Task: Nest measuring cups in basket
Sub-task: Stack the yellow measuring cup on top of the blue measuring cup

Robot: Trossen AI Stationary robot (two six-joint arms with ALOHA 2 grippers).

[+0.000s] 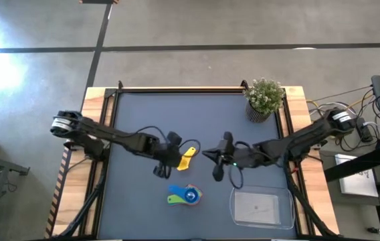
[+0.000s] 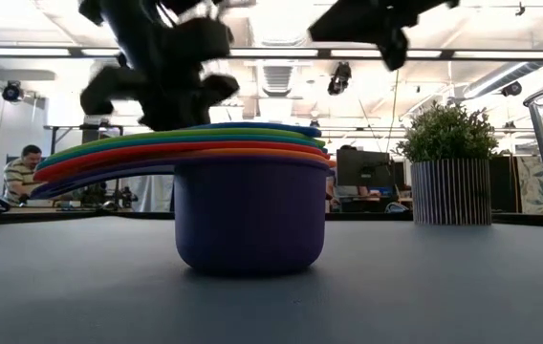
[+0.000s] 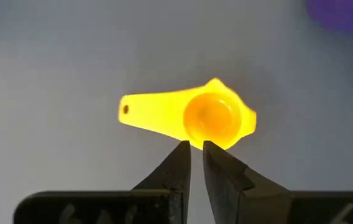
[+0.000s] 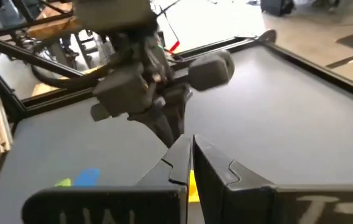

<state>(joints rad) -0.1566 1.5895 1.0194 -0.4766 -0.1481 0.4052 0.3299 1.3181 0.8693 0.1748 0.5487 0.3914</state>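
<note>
left gripper (image 1: 176, 158) mid-table, its two dark fingers (image 3: 179, 163) nearly together with only a thin gap, tips above the small yellow plastic measuring cup (image 3: 192, 116). the wrist view shows the cup's bowl facing the camera, the flat handle with its hole stretching away to one side. from above the yellow cup (image 1: 187, 156) sits just beside the left gripper, near the table centre; it is resting on the dark grey table top (image 1: 136, 120).

right gripper (image 1: 211, 156) close by, facing the left one, fingers (image 4: 210, 163) pressed shut with nothing between them.

stack of nested plastic measuring cups (image 1: 184, 195), blue on top with green and orange handles showing, stands on the table on the near side of both grippers. at table level the stack (image 2: 249, 208) shows a purple cup at the bottom and coloured handles fanned over it.

shallow clear plastic rectangular basket (image 1: 234, 213) lies at the near right of the table, apart from the stack, no cups in it.

small potted green plant in a ribbed dark pot (image 1: 264, 98) at the far right corner.
</note>
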